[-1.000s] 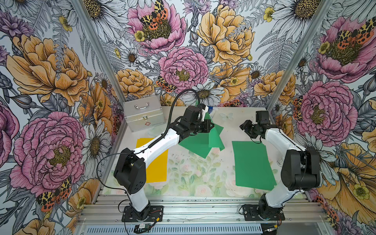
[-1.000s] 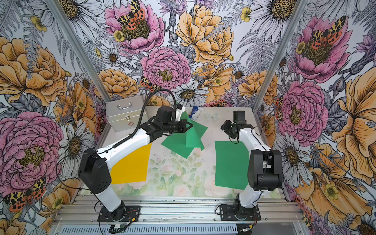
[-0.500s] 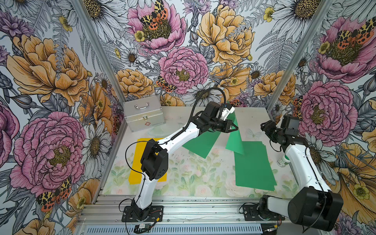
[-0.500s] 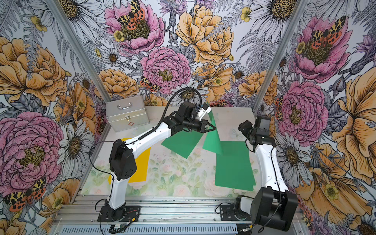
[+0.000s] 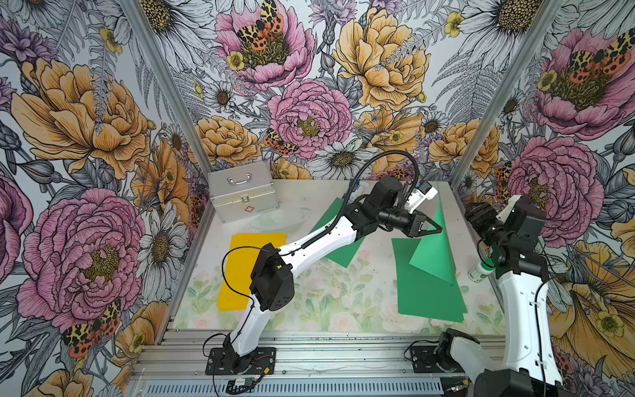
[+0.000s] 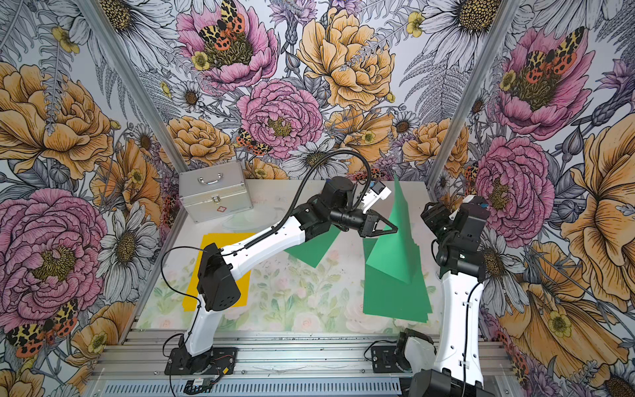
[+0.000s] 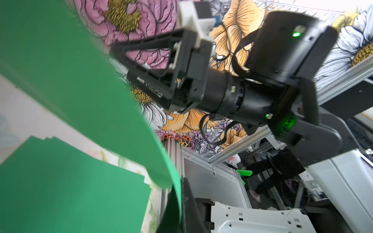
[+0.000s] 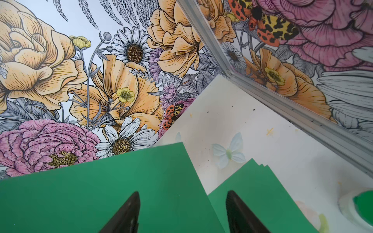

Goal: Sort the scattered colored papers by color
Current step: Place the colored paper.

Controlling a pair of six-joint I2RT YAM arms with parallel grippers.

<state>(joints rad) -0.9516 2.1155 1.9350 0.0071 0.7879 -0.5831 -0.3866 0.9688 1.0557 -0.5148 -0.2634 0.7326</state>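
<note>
Green paper, thin and light: the held green sheet (image 5: 434, 254) hangs from my left pincer (image 5: 433, 229), which is clamped on its upper edge. The sheet is raised on a slant above the green stack (image 5: 426, 299) at the right of the tabletop (image 5: 326, 302). In the left wrist view it bows in a broad curve under its own weight. I judge it limp rather than stiff, easy to crease, and likely to skate over the smooth sheets beneath once let go. Its lowest corner seems to brush the stack, though neither top view settles whether the two touch.

My right pincer (image 8: 182, 192) stands apart and empty, drawn back beside the right wall, with the stack's fanned corners showing beyond its fingers.

A loose green sheet (image 5: 345, 252) lies flat mid-tabletop, partly under my left arm. A yellow sheet (image 5: 240, 261) lies flat at the left, well apart from the greens. A silver case (image 5: 242, 192) stands at the back left, and a small green-capped bottle (image 5: 481, 271) sits just beside the stack's right edge.

Hold for such paper: a shallow pinch at an edge or corner. A sheet lying flat offers no purchase until a corner is teased up or slid clear.
</note>
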